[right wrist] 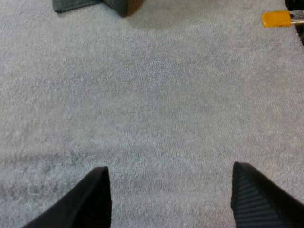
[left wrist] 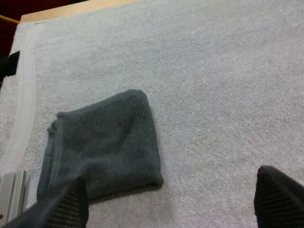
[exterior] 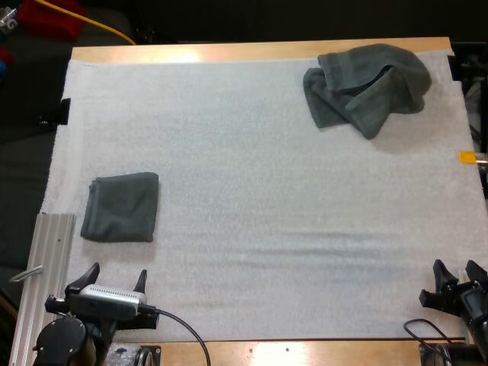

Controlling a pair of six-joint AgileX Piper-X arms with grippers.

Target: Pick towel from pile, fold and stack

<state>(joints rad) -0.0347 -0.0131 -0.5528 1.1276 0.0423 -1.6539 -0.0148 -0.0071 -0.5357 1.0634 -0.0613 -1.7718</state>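
From the high view we see a white mat [exterior: 267, 213] covering the wooden tabletop [exterior: 252, 50]. A crumpled towel [exterior: 367, 88] lies heaped at the mat's far right corner, its longer side running left to right. A folded towel [exterior: 120, 207] lies flat near the left edge, close to square, so we cannot tell its long axis; its sides sit almost parallel to the mat's edges. A metal rail [exterior: 46, 259] lies beside the mat's near left corner. Our left gripper [exterior: 117, 272] hovers just on the near side of the folded towel, and our right gripper [exterior: 457, 268] is at the near right, well apart from both towels. In the left wrist view the folded towel [left wrist: 104, 142] shows layered hems along the side facing the mat's left edge; our left gripper [left wrist: 173, 178] has its fingers [left wrist: 66, 209] spread wide, holding nothing. In the right wrist view our right gripper [right wrist: 171, 190] also stands spread over bare mat, with a corner of the crumpled towel [right wrist: 80, 4] far ahead.
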